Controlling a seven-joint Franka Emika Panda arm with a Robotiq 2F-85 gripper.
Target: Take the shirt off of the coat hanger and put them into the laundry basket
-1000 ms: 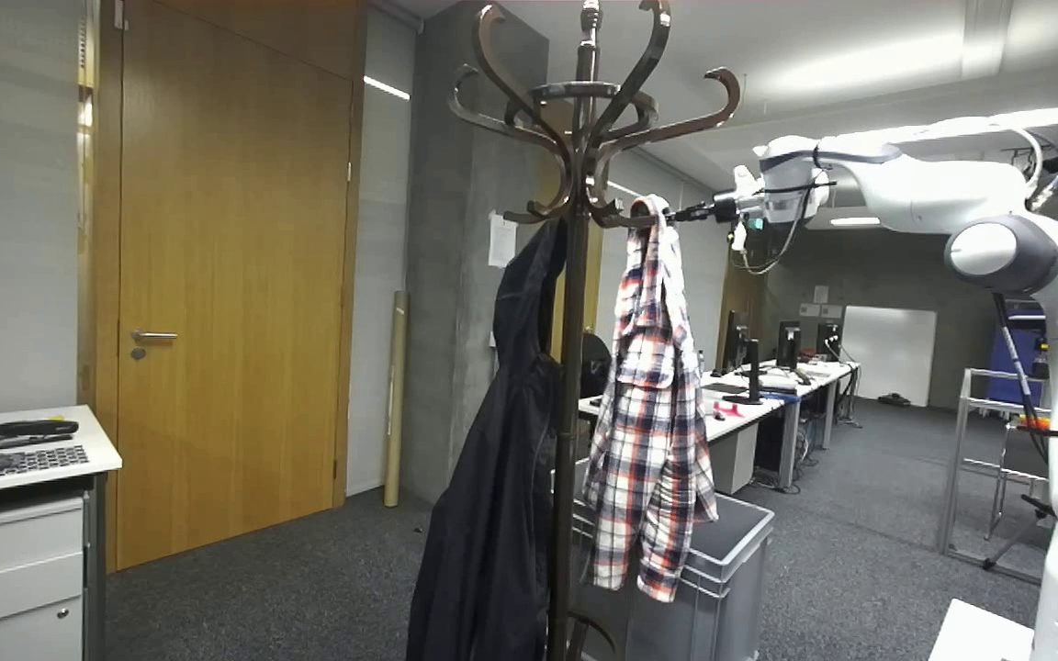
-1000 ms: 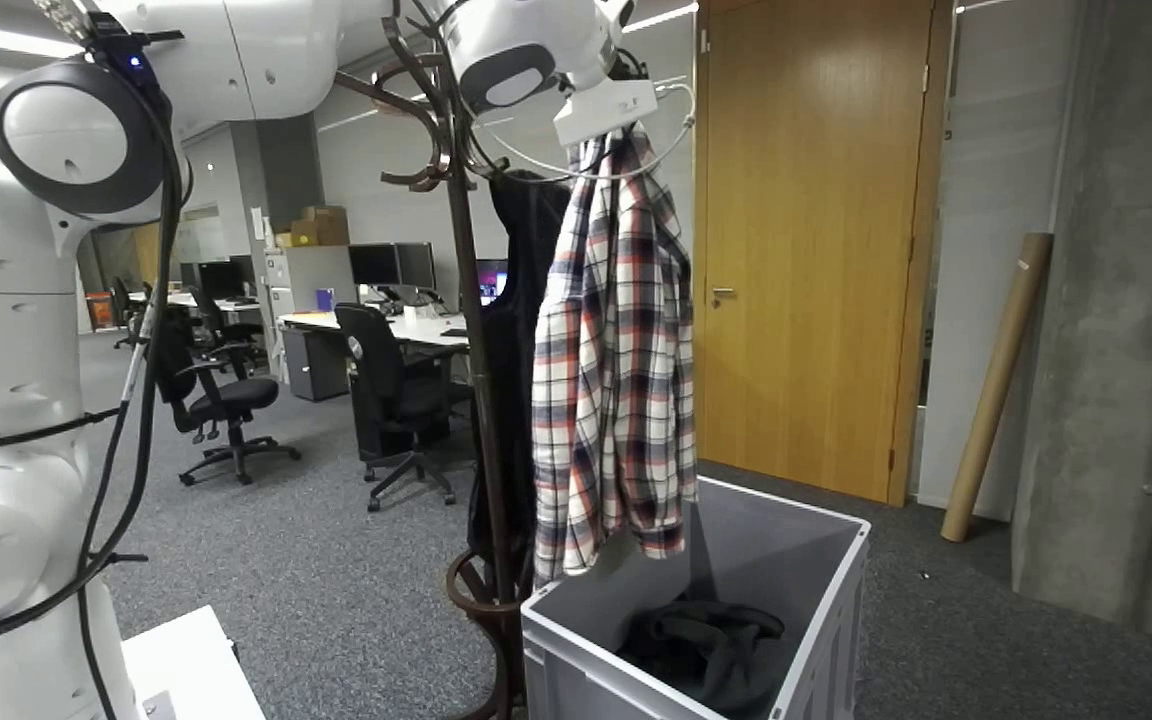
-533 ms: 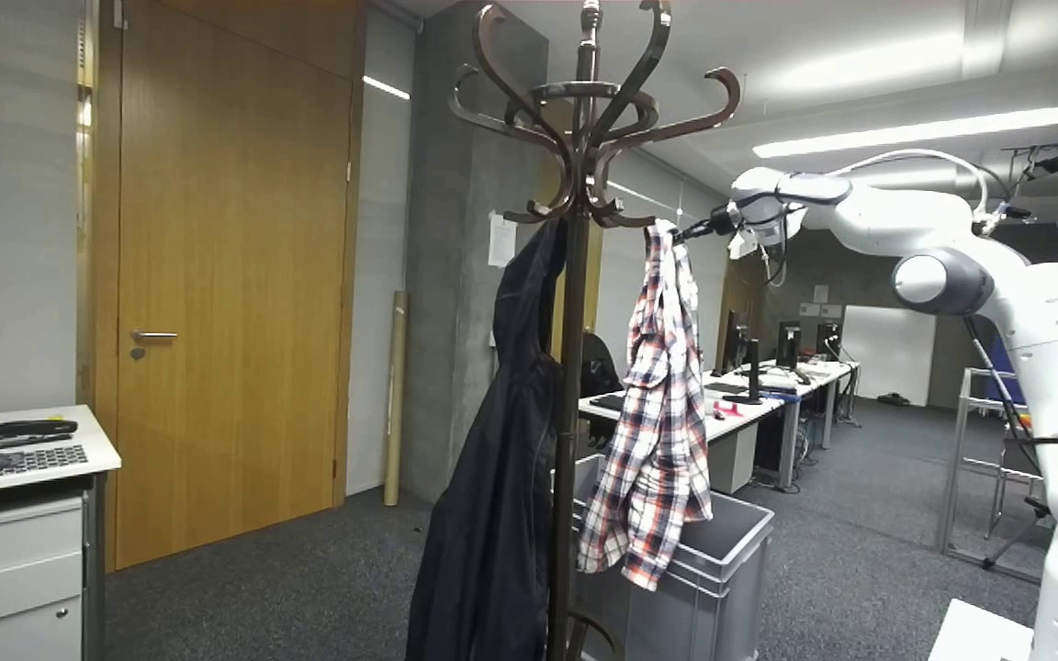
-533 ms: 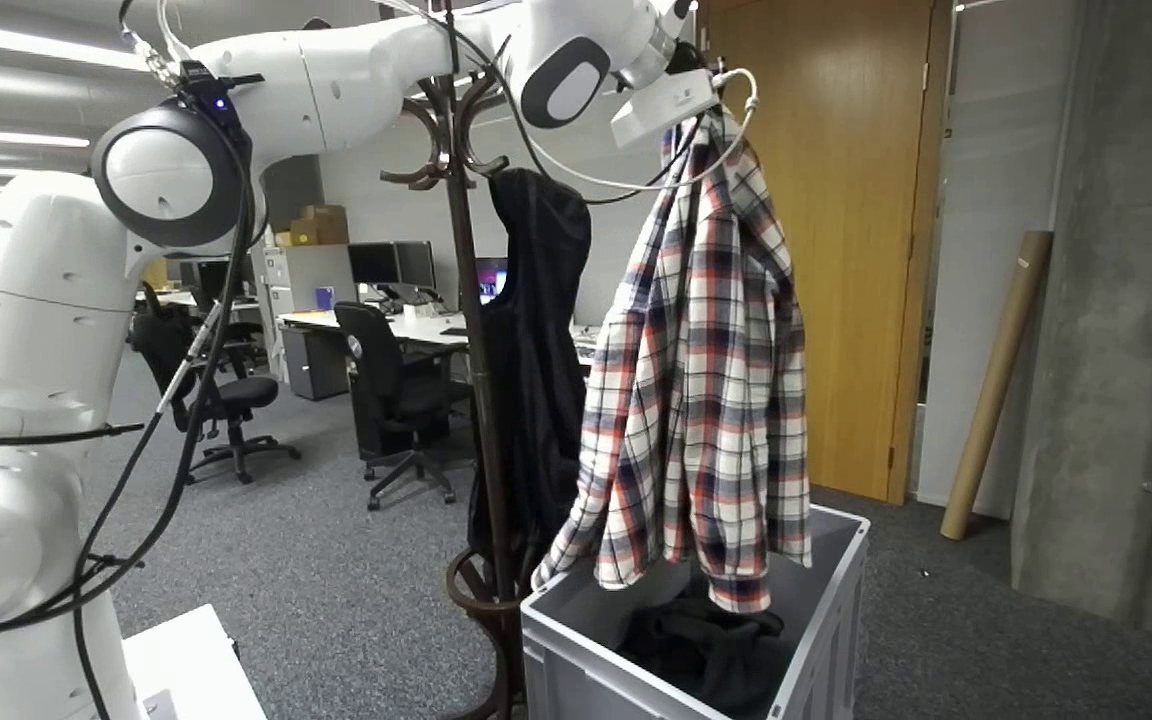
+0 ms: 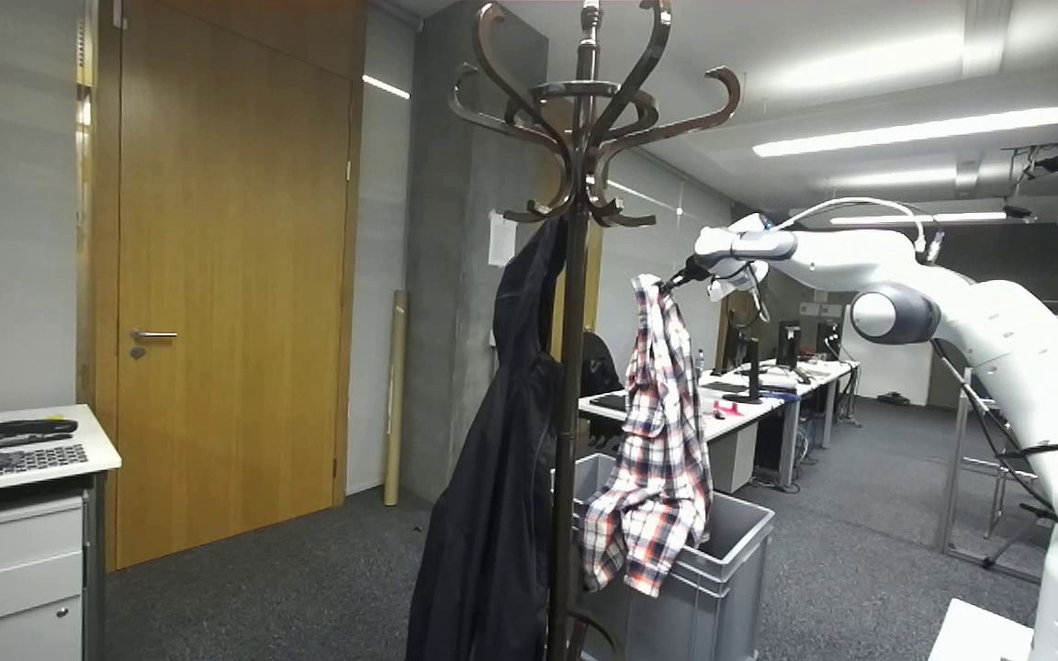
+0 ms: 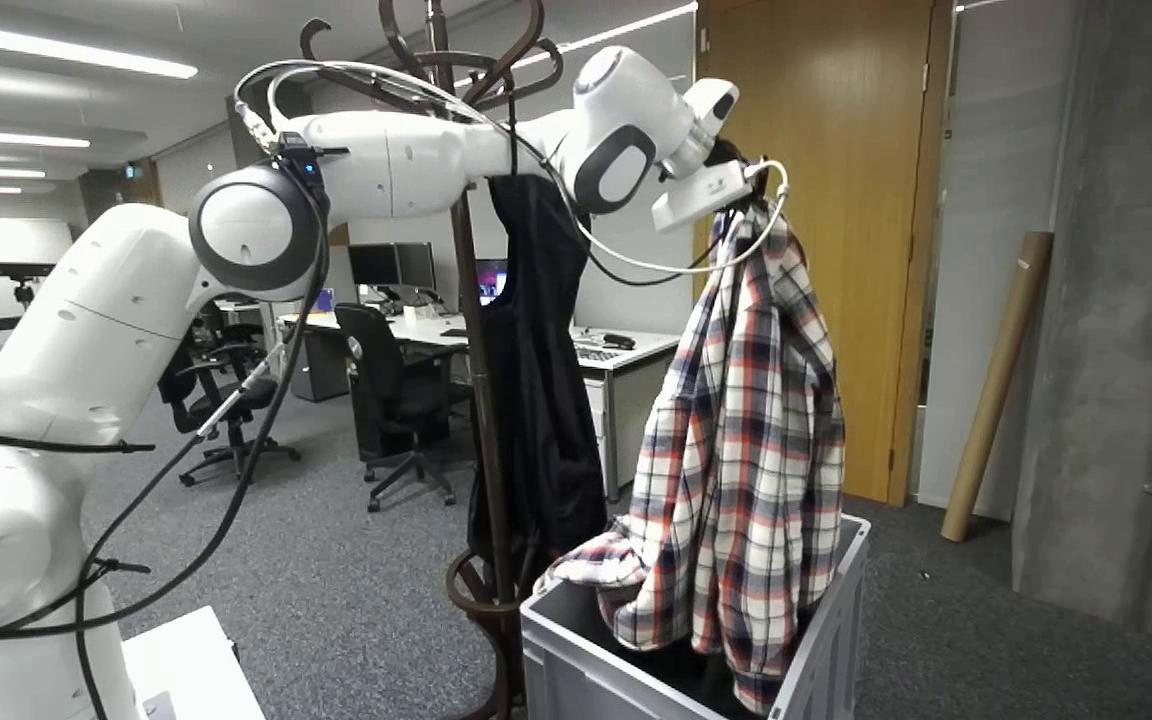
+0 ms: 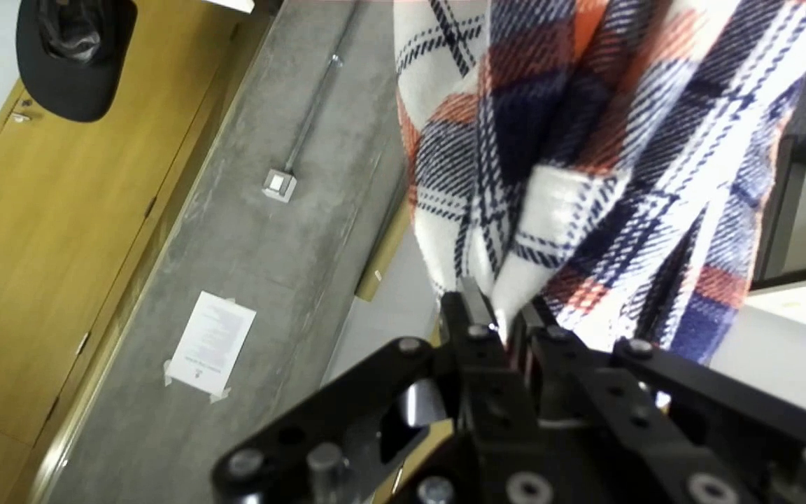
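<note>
The place can be recognised as an office: a long white desk is lined with monitors, black swivel chairs are seen on grey carpet, and drawers are set beneath a second desk. Light is given by long ceiling strips, and a printed sheet is taped to a concrete wall.

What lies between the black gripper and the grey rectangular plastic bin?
The red, white and dark plaid shirt, hanging from the gripper, as both exterior views show.

The shirt hangs over the basket, right of the coat stand (both exterior views).
</note>
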